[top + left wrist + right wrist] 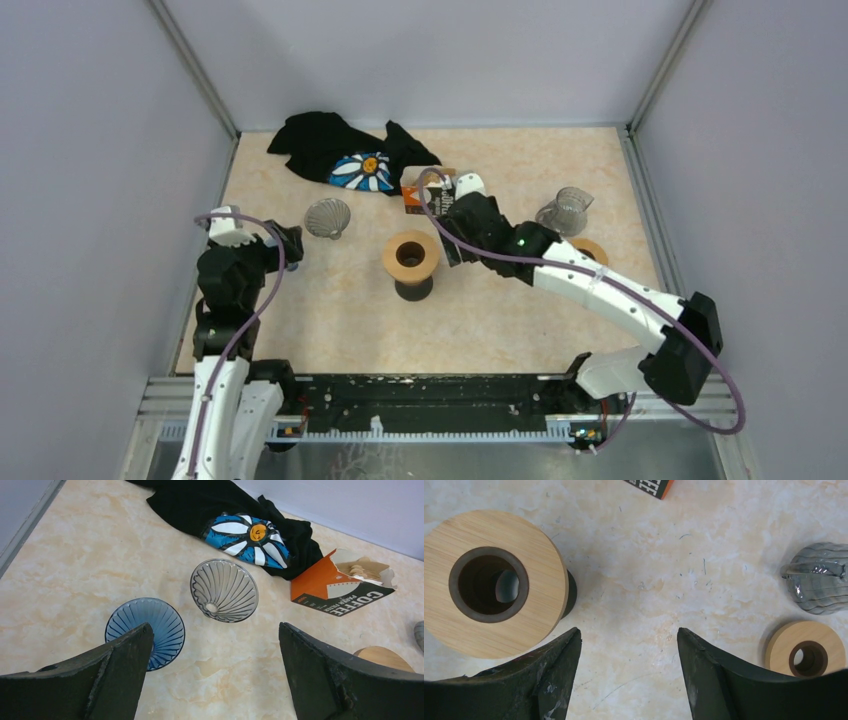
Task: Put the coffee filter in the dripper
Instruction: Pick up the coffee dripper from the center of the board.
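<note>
An orange and black coffee filter box (334, 588) stands open, with paper filters (362, 571) showing in its mouth. In the top view the box (418, 190) is partly hidden by my right arm. A grey ribbed dripper (224, 590) stands mouth up, also seen from above (328, 217). A blue dripper (152, 625) sits by my left finger. My left gripper (215, 632) is open and empty above bare table near both drippers. My right gripper (629, 640) is open and empty, right of the wooden stand (491, 582).
A black cloth with a daisy print (345, 155) lies at the back left. A clear glass jug (819, 582) and a small wooden ring (806, 649) sit to the right. The wooden stand (410, 260) stands mid-table. Grey walls enclose the table.
</note>
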{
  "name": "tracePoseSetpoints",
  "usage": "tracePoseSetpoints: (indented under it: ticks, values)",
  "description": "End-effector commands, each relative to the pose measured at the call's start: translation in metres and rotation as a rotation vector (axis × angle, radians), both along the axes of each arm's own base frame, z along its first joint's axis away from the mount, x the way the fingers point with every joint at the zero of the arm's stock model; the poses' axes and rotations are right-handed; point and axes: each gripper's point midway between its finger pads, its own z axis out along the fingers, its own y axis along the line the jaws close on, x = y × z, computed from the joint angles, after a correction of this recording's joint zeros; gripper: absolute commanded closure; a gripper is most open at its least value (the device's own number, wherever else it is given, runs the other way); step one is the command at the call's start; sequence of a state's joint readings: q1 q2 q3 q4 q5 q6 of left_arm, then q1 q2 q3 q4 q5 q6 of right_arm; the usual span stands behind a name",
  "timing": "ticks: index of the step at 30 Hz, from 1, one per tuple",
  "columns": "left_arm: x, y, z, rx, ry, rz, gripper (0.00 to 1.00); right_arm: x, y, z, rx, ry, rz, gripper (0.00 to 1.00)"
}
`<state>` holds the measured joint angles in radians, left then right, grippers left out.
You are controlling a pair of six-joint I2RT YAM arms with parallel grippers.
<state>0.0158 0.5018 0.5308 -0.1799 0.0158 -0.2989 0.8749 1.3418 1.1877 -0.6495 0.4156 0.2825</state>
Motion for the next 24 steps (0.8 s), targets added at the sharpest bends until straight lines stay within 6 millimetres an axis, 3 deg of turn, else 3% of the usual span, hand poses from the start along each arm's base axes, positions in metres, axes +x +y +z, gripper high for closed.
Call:
tracePoseSetpoints:
  ticks: [1, 12, 16, 24]
  values:
    - [0.003, 0.016, 0.007, -0.014, 0.030, 0.099, 0.01, 0.007, -0.007, 0.033, 0.117, -0.141, -0.043, 0.28]
    - [0.004, 0.043, -0.042, -0.093, 0.277, 0.308, 0.01, -0.005, -0.042, 0.040, 0.225, -0.287, -0.120, 0.19]
    - [-0.002, 0.056, -0.049, -0.086, 0.326, 0.384, 0.01, -0.009, -0.047, 0.038, 0.263, -0.309, -0.131, 0.13]
    - [-0.001, 0.066, -0.083, -0.166, 0.472, 0.408, 0.04, -0.014, -0.053, 0.042, 0.330, -0.342, -0.148, 0.05]
